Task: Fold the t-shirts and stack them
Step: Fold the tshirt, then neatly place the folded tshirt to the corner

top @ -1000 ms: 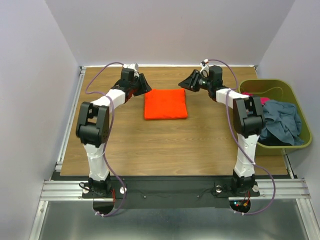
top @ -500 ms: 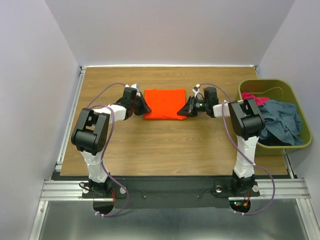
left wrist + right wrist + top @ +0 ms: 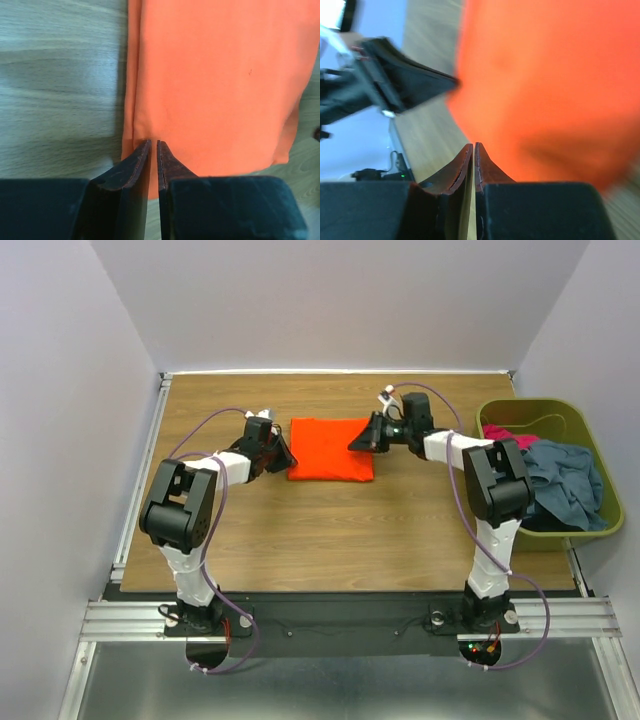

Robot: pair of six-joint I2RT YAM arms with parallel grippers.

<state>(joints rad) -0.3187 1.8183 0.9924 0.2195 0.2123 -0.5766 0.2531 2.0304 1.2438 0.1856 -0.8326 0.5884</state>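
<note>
Folded orange t-shirt lying flat near the middle of the worktop, a tidy rectangle. Left pincer pressed nearly together at the shirt's left edge, tips meeting right on the doubled hem (a thin fold of cloth seemingly nipped between them, though hard to confirm). Right pincer likewise drawn almost shut above the shirt, just in from the opposite edge, with orange cloth close and blurred beneath it, flat on the wood; holding nothing. Both arms set either side, likely to carry or fold the shirt evenly without skewing it. Blue-grey t-shirt and pink t-shirt bunched in the green tub at right, awaiting folding.
</note>
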